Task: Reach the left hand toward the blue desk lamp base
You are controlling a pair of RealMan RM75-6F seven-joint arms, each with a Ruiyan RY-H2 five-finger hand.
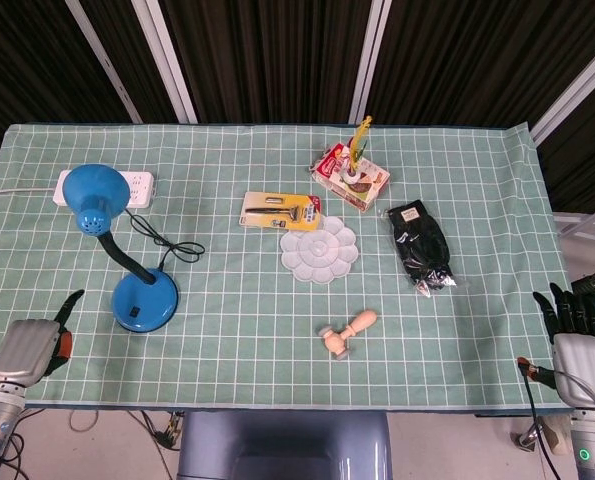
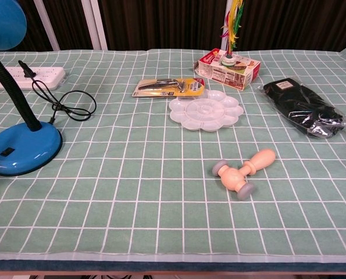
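The blue desk lamp stands at the table's left, its round base (image 1: 145,300) on the green checked cloth and its shade (image 1: 95,197) bent toward the back. The chest view shows the base (image 2: 22,150) at the left edge. My left hand (image 1: 32,348) hovers over the table's front left corner, left of the base and a little nearer the front, apart from it. Its silver back faces up, one dark finger sticks out, and it holds nothing. My right hand (image 1: 575,338) sits off the table's front right corner, fingers spread and empty. Neither hand appears in the chest view.
A white power strip (image 1: 135,184) and the lamp's black cord (image 1: 167,245) lie behind the base. A yellow packaged tool (image 1: 280,211), white palette (image 1: 319,251), red box (image 1: 351,176), black bagged item (image 1: 421,246) and wooden roller (image 1: 348,332) occupy the middle and right.
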